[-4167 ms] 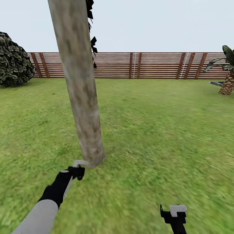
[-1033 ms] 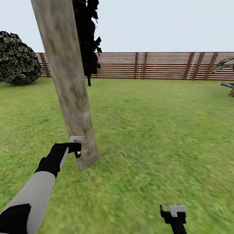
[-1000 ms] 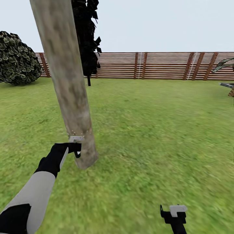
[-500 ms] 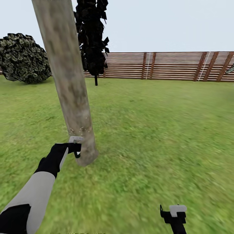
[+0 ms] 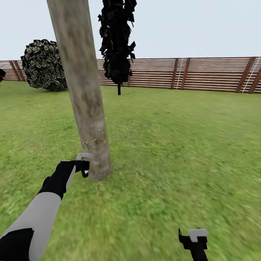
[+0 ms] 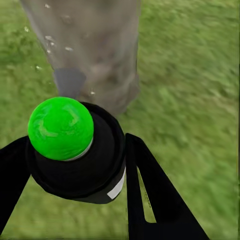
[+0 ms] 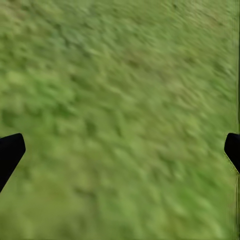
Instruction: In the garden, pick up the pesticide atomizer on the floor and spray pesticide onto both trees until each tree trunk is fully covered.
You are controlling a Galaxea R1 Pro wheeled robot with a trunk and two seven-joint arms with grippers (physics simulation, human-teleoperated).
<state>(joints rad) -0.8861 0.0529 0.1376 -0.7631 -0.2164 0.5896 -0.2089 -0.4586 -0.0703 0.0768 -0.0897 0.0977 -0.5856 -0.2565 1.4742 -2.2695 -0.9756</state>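
Head view: the camera has swung left; the trunk [image 5: 87, 101] now sits left of centre, with white specks [image 5: 92, 141] low on it. Left gripper [image 5: 84, 164] stays at its base.

Left wrist: fingers pinch the atomizer [image 6: 75, 150], aimed at the trunk; coverage looks partial.

Right wrist: right gripper [image 7: 120, 150] spread over grass [image 7: 120, 100].

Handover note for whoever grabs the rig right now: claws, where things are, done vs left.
Left claw: shut on the atomizer, green top visible, aimed at the base of the near tree trunk.
Right claw: open, holding nothing, hanging over the grass.
Pesticide: a few whitish specks on the lower trunk, just above the left claw.
Done: atomizer picked up, spraying of this trunk begun.
Left: the trunk above the specks looks bare, so it probably still needs covering; then the second tree.
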